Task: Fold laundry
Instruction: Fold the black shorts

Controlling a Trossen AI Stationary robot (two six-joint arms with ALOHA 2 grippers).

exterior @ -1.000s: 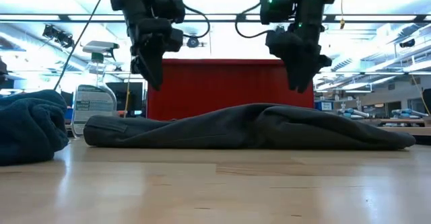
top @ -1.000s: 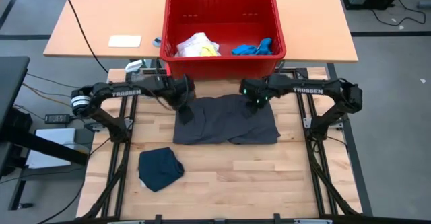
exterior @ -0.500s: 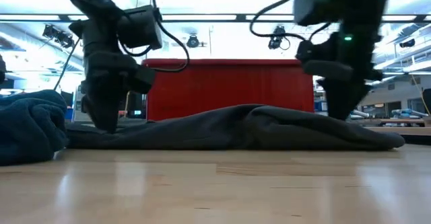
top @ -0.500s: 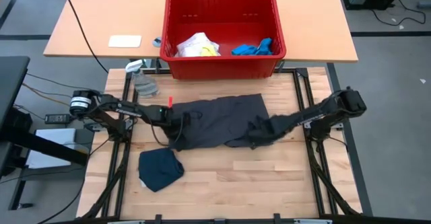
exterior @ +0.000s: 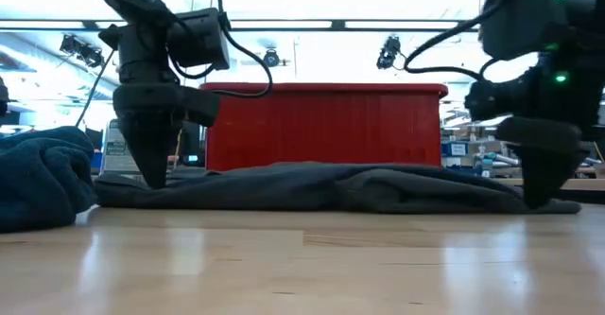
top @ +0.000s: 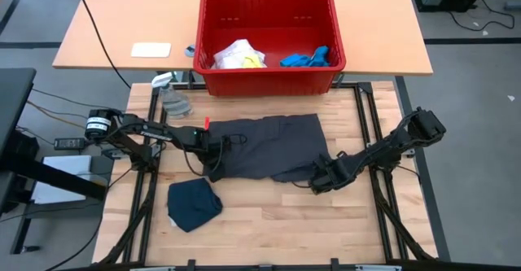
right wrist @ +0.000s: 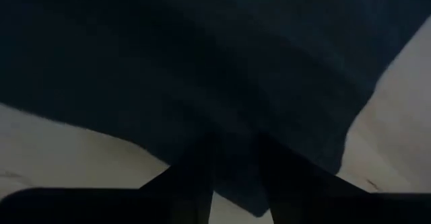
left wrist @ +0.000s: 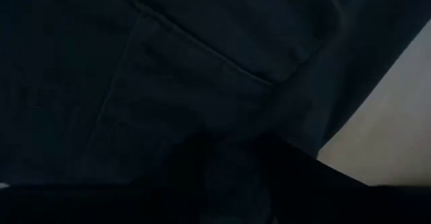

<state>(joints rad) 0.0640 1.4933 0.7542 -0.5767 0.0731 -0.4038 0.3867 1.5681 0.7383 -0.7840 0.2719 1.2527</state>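
Note:
The dark grey shorts (top: 269, 145) lie spread flat on the wooden table. My left gripper (top: 213, 163) stands at their near left corner, fingers pointing down and part open around the cloth; the low view shows its tips (exterior: 151, 178) on the cloth at table height. My right gripper (top: 319, 180) stands at the near right corner, also part open. A folded navy piece (top: 194, 204) rests on the table near the left front. A yellow shirt (top: 240, 55) and a bright blue piece (top: 308, 58) lie inside the red basket (top: 269, 80). My left gripper has the shorts' near left corner (left wrist: 232, 126) between its two part-open fingers, coming steeply from above. The cloth lies on the table, slack; how many layers, I cannot tell. My right gripper has the shorts' near right edge (right wrist: 236, 133) between its two fingers, coming steeply from above. The cloth there lies on the table with bare wood on either side.
The red basket stands on the orange table beyond the far edge. A clear spray bottle (top: 171, 100) lies at the far left. Bare wood (top: 285, 222) stretches along the near half of the table, right of the navy piece.
Both grippers have come down from above the shorts' far edge to table height. The left went toward the near left corner, the right farther, toward the near right corner. The shorts' raised hump has flattened and the cloth's right part has shifted.

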